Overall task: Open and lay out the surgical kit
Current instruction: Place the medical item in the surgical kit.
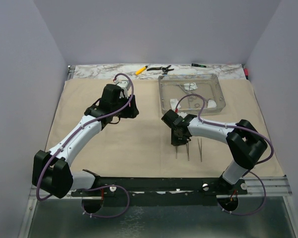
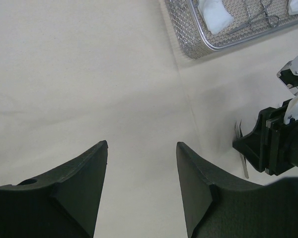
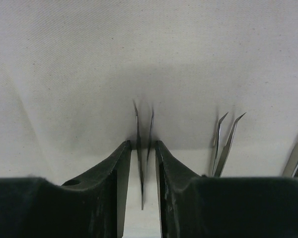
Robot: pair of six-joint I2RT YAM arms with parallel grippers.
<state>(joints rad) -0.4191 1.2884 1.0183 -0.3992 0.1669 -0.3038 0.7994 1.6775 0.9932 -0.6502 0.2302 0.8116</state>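
Bolted along the near edge of the table [image 1: 104, 71], two arms are pictured from above, reaching over the beige cloth wrap [image 1: 139, 148], which is spread flat. The metal mesh tray [image 1: 164, 101] is set on the cloth at the far right, with clamps [image 1: 189, 101] and gauze [image 1: 191, 87] seen inside it. The right claw [image 1: 181, 140] is lowered toward the cloth in front of the tray, where thin tweezers [image 1: 201, 148] are laid side by side. The left claw [image 1: 128, 110] is held apart to the left.

From the left wrist, the left claw [image 2: 141, 144] is shown open and empty above bare cloth, with a corner of the tray [image 2: 198, 47] at upper right.

From the right wrist, the right claw [image 3: 141, 144] is shown opening around the tweezers [image 3: 139, 153], tips pointed down at the cloth. Whether they touch it cannot be told. Two more pairs [image 3: 223, 141] are laid just beside it.

The laying-out of the tweezers is judged to be the step in hand. A release parallel to the others is under way; a return to the tray for clamps and gauze is called for next.
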